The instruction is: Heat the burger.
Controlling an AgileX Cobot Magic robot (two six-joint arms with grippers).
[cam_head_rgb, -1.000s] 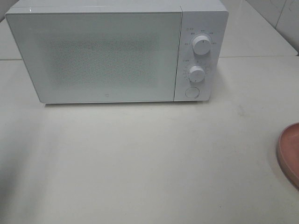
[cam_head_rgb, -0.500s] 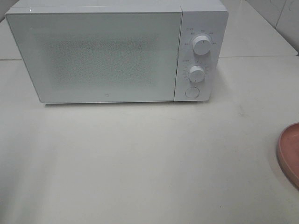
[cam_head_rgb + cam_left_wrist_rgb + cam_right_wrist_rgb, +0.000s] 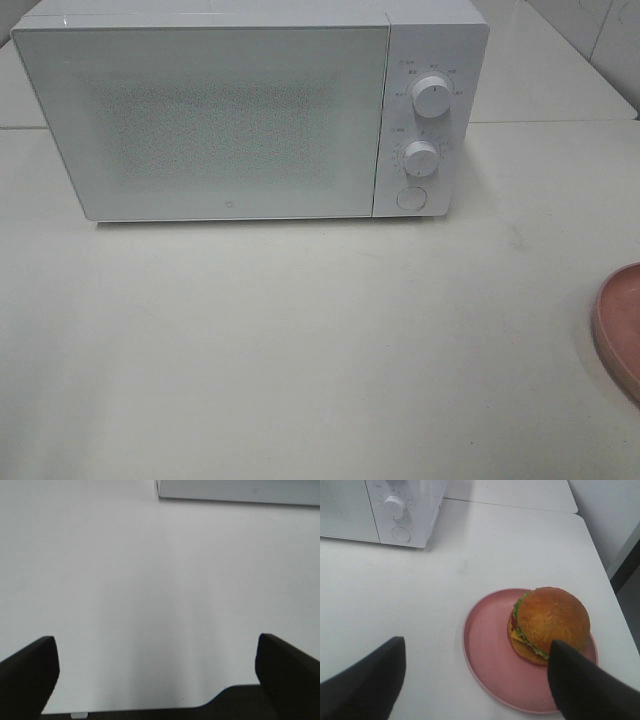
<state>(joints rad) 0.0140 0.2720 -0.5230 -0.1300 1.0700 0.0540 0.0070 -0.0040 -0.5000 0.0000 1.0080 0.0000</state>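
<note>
The burger (image 3: 551, 616) shows only in the right wrist view: a golden-brown bun with lettuce, cheese and tomato, sitting on a round pink plate (image 3: 485, 647). My right gripper (image 3: 476, 647) hovers above the plate's near side, open, with nothing between its dark fingers; one fingertip (image 3: 570, 680) covers the burger's near edge. My left gripper (image 3: 156, 645) is open wide over bare table. The white microwave (image 3: 200, 120) stands at the back with its door shut. Neither gripper shows in the exterior high view.
The microwave's panel carries two round knobs (image 3: 432, 97) and a round button (image 3: 410, 198). Only the pink plate's rim (image 3: 615, 320) shows at the right edge of the exterior high view. The table's right edge (image 3: 615, 595) runs close beside the plate.
</note>
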